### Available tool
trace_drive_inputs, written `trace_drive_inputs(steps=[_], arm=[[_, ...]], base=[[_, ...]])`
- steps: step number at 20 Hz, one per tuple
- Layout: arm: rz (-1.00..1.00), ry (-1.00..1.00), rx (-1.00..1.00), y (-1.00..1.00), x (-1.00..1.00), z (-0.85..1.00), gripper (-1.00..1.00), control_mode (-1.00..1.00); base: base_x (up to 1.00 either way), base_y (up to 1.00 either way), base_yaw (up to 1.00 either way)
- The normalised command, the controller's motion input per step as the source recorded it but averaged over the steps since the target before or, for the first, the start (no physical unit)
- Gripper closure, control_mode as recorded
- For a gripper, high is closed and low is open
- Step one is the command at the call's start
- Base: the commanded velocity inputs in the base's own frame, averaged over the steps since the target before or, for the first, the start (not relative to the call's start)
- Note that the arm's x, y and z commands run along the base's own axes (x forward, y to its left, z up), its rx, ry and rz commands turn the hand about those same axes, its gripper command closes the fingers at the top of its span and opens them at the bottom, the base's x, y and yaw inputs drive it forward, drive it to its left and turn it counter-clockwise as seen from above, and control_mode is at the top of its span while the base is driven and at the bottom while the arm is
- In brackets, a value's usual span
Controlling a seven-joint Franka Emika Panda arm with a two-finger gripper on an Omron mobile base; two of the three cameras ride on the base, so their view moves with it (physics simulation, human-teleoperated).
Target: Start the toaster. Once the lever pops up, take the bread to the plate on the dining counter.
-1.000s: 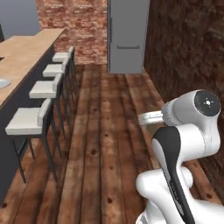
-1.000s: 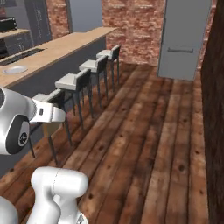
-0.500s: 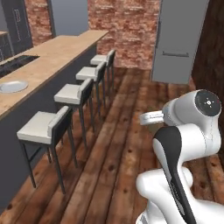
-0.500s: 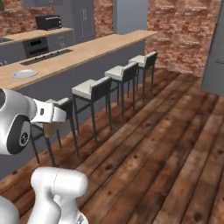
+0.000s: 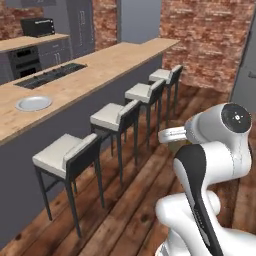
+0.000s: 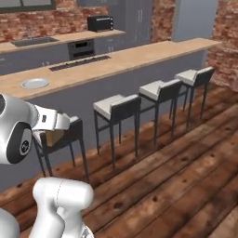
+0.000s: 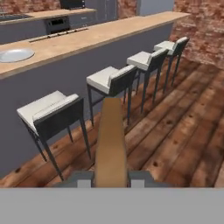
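My gripper [image 7: 111,178] is shut on the bread [image 7: 111,139], a brown slice seen edge-on that sticks out ahead of the fingers. Under the hand in the right base view, a bit of the bread [image 6: 52,137] shows. The plate [image 5: 33,103] [image 6: 35,83] [image 7: 15,54] is round, pale and bare, and lies on the dining counter [image 5: 107,65] [image 6: 125,59] [image 7: 83,40], well ahead of the hand and to its left. The hand hangs over the wooden floor, short of the stools. The toaster is out of view.
Several white-seated bar stools [image 5: 67,152] [image 6: 116,107] [image 7: 48,109] line the near side of the counter, between me and it. A cooktop [image 5: 50,76] is set into the counter past the plate. A black microwave [image 6: 100,22] stands on the back counter. Open wooden floor [image 6: 186,158] lies to the right.
The whole picture has swung: the base has turned toward the dining counter, so the counter, plate and stools now stand nearer and more central. The grip on the bread is unchanged.
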Motion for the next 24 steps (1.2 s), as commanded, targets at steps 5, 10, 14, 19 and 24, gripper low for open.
trace_drive_inputs(steps=[5, 10, 14, 19, 24], arm=[[0.00, 0.00, 0.00, 0.00, 0.00, 0.00, 1.00, 1.00], [0.00, 0.00, 0.00, 0.00, 0.00, 0.00, 1.00, 1.00], [0.00, 0.00, 0.00, 0.00, 0.00, 0.00, 1.00, 1.00], [0.00, 0.00, 0.00, 0.00, 0.00, 0.00, 1.00, 1.00], [0.00, 0.00, 0.00, 0.00, 0.00, 0.00, 1.00, 1.00]], base=[[0.75, -0.64, 0.45], [0.41, -0.31, 0.53], [0.18, -0.04, 0.63], [0.36, -0.16, 0.61], [0.51, -0.25, 0.37]])
